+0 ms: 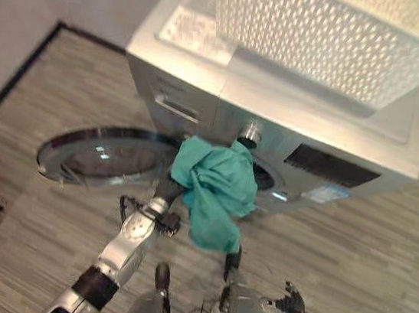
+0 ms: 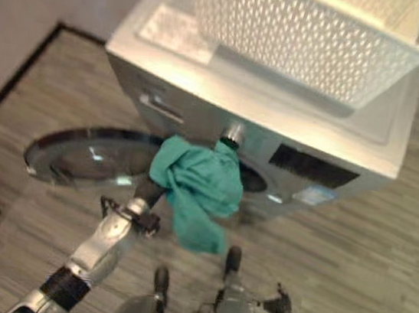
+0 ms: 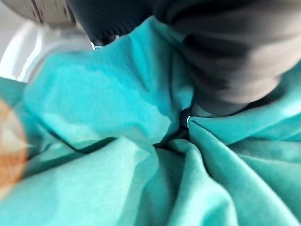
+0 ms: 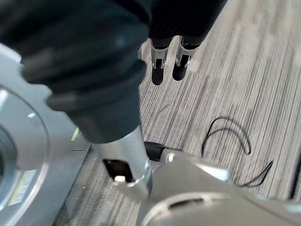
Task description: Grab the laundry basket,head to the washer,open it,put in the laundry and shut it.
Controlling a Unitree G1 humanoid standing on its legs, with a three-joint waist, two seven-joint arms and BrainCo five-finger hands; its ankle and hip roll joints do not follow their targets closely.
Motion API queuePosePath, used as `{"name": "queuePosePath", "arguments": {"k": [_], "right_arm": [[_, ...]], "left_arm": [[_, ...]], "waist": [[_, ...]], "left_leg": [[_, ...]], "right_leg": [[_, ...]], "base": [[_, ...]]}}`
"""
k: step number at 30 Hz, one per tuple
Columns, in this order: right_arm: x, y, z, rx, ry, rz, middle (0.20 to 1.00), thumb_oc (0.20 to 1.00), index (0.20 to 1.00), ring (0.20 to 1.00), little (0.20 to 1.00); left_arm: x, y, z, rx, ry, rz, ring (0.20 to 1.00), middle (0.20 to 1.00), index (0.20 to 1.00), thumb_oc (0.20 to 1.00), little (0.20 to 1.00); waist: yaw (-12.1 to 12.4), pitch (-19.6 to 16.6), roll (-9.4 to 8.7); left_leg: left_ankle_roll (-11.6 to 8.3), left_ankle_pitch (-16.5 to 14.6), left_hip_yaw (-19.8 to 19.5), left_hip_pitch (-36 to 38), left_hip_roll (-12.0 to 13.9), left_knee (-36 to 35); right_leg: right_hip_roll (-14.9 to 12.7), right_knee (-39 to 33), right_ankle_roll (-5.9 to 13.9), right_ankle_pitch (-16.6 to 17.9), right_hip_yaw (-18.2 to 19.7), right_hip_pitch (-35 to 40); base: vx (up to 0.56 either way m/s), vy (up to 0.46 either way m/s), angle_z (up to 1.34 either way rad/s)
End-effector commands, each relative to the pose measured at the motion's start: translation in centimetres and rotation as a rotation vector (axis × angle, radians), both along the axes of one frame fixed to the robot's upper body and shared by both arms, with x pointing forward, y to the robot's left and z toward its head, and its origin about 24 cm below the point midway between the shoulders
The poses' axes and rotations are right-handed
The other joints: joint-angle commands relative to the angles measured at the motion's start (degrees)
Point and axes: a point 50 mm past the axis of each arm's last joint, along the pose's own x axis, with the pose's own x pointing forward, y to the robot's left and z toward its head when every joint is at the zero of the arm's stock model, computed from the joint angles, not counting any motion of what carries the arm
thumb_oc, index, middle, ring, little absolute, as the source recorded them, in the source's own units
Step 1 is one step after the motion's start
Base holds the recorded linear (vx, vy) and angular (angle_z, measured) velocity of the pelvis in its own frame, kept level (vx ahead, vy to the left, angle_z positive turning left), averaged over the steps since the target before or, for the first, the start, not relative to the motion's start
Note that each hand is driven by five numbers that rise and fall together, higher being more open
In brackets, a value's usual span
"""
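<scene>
Floorboards [image 1: 383,249] of striped grey wood lie nearest, with bare stretches to the right of the machine and on the left out to the dark skirting line by the wall [image 1: 12,15]. Low at the right, the right hand [image 4: 167,61] hangs over this floor with its fingers straight and relaxed, holding nothing. Further in, the left hand [image 1: 172,190] reaches forward, bunched into a teal cloth [image 1: 217,188]; in its wrist view the fabric folds tightly against the dark cover, so the hand grips the cloth. The cloth hangs just in front of the round opening of the washer [image 1: 274,134], its lower end dangling free above the floor. The glass door [image 1: 101,156] is swung wide to the left. On the washer's top, farthest off, sits the white perforated laundry basket [image 1: 326,33], near the lid's front edge.
</scene>
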Motion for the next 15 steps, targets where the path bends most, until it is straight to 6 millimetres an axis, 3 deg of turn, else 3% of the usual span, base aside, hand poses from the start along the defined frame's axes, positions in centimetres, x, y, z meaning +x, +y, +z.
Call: {"name": "queuePosePath", "arguments": {"k": [1, 5, 8, 12, 15], "right_arm": [[-1.3, -0.5, -0.1, -0.067, 0.023, 0.073, 1.000, 1.000, 1.000, 1.000, 1.000], [0.9, -0.4, 1.1, -0.094, -0.055, 0.070, 1.000, 1.000, 1.000, 1.000, 1.000], [2.5, 0.1, 1.8, -0.192, -0.079, 0.183, 1.000, 1.000, 1.000, 1.000, 1.000], [3.8, 0.3, 2.5, -0.301, -0.087, 0.317, 1.000, 1.000, 1.000, 1.000, 1.000], [4.2, 0.6, 2.6, -0.319, -0.096, 0.367, 1.000, 1.000, 1.000, 1.000, 1.000]], "left_arm": [[-0.3, -0.6, 1.8, -0.066, -0.123, 0.024, 0.200, 0.200, 0.200, 0.200, 0.200], [0.5, -1.1, 1.6, -0.032, -0.112, 0.034, 0.200, 0.200, 0.200, 0.200, 0.200], [2.2, -1.4, 1.7, 0.033, -0.111, 0.089, 0.200, 0.200, 0.200, 0.200, 0.200], [4.2, -0.7, 3.6, 0.068, -0.160, 0.164, 0.200, 0.200, 0.200, 0.200, 0.200], [7.4, -0.3, 6.4, 0.092, -0.174, 0.249, 0.200, 0.200, 0.200, 0.200, 0.200]], "waist": [[-0.6, -3.4, 0.06], [-1.0, -2.8, -0.84], [-1.5, -2.4, -1.40], [-2.2, -2.4, -1.52], [-4.2, -2.2, -2.32]], "left_leg": [[-0.24, 2.2, 0.5, -7.7, 1.5, 0.7], [-0.17, 1.6, 0.1, -15.6, 2.4, 4.8], [-0.16, 1.2, -0.8, -21.4, 3.0, 7.8], [-0.58, -0.8, -1.9, -25.4, 3.7, 10.0], [-0.53, -1.4, -3.2, -32.5, 3.9, 14.9]], "right_leg": [[-3.8, 11.3, 2.81, -11.2, 0.9, -2.1], [-4.0, 15.0, 2.54, -11.3, 1.4, -10.0], [-3.8, 18.0, 2.29, -11.8, 2.0, -15.7], [-3.5, 21.3, 2.73, -14.0, 2.7, -20.1], [-3.2, 27.3, 2.18, -15.7, 3.3, -27.0]], "base": [[-0.15, -0.045, 0.04], [-0.15, -0.049, -0.03], [-0.10, -0.055, 0.04], [-0.01, -0.043, -0.02], [-0.07, -0.079, 0.04]]}}
